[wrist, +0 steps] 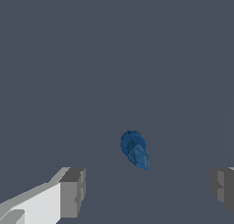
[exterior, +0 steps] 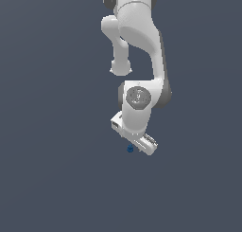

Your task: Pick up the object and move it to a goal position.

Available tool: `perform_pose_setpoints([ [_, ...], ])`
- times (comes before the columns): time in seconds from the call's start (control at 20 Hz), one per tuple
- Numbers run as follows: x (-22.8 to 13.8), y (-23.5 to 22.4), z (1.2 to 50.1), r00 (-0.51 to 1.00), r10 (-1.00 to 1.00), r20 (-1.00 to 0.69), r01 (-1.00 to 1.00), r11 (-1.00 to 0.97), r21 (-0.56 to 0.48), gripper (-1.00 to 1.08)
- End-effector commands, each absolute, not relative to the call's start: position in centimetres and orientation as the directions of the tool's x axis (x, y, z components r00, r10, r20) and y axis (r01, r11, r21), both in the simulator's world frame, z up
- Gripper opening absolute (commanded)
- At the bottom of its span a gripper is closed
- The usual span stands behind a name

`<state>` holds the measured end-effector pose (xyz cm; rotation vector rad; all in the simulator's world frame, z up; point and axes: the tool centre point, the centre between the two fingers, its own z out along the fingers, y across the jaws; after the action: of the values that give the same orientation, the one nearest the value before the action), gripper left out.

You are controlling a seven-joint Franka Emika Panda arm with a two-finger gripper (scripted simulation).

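The object is a tiny dark blue roundish lump on the flat grey surface, just below the white gripper hand in the exterior view. In the wrist view the object lies ahead of the gripper, between the lines of its two fingers but beyond the tips. The jaws stand wide apart and hold nothing. One grey fingertip shows fully, the other is cut by the frame edge. In the exterior view the fingers are hidden behind the hand.
The white arm reaches down from the top of the exterior view. The plain dark grey surface runs all around, with no other objects or edges in view.
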<state>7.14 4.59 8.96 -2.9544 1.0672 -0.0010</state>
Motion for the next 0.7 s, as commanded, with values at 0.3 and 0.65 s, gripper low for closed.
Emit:
perform_pose_setpoints([
  [0.3,7.0,4.6,5.1,0.767,-0.642,0.0,-0.642,-0.767,0.0,1.0],
  [0.65,7.1,4.6,4.2,0.766,-0.642,0.0,-0.642,-0.766,0.0,1.0],
])
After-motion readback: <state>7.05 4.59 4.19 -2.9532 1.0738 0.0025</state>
